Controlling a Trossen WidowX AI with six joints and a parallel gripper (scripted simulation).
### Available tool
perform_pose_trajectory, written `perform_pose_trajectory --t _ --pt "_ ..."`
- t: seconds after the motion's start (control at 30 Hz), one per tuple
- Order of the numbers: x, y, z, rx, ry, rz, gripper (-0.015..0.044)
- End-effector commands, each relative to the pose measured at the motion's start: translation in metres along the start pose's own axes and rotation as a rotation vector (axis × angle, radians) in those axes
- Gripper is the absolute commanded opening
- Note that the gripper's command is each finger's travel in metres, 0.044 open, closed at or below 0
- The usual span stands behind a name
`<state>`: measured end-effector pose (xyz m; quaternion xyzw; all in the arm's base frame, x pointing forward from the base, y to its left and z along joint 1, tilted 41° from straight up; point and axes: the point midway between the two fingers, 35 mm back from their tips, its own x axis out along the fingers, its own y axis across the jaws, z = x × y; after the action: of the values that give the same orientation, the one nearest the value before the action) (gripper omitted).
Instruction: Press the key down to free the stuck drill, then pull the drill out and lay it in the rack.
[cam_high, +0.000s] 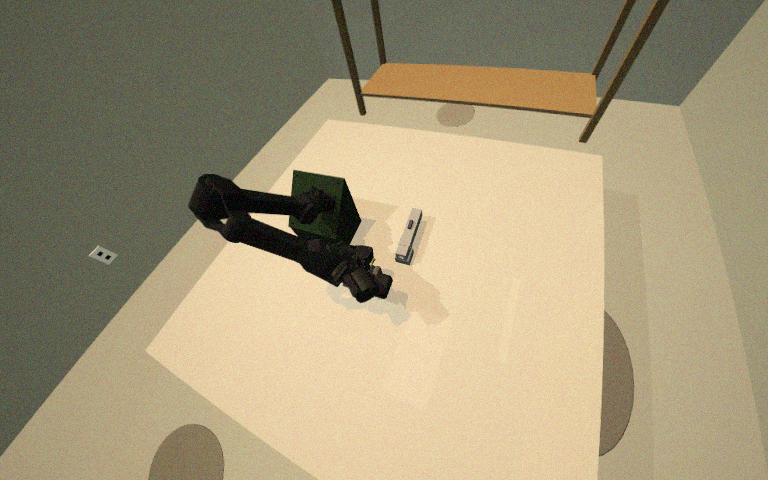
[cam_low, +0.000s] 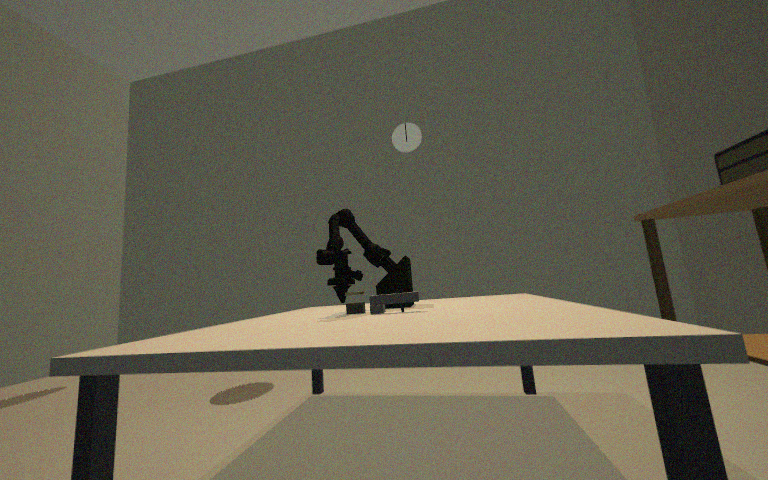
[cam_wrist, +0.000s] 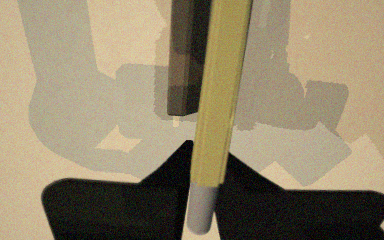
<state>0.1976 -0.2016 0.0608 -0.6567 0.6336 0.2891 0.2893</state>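
Note:
My gripper (cam_wrist: 199, 147) (cam_low: 342, 298) is shut on the drill, a yellow ridged bar (cam_wrist: 225, 60) with a grey rounded end that sticks out between the fingers. The rack, a brown grooved block (cam_wrist: 179, 75), stands just left of the drill in the wrist view; the drill overlaps its right side there. In the top view the arm hides most of both. The long grey holder (cam_high: 405, 243) (cam_low: 396, 297) lies to the gripper's right in the top view. A small dark part on its top (cam_high: 410, 224) looks like the key. No drill shows in the holder.
The dark green arm base (cam_high: 320, 226) stands behind the gripper, near the holder. The arm's shadows fall on the pale table (cam_high: 509, 237) (cam_low: 509, 322) around the rack. An orange-brown shelf (cam_high: 481, 87) stands beyond the table's far edge.

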Motion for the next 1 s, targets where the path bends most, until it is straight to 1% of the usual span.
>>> perform_pose_trajectory --t 0.0,0.97 --pt "0.007 0.001 0.002 -0.006 -0.005 -0.001 0.0" --pt "0.042 0.001 0.003 -0.007 -0.004 0.0 0.0"
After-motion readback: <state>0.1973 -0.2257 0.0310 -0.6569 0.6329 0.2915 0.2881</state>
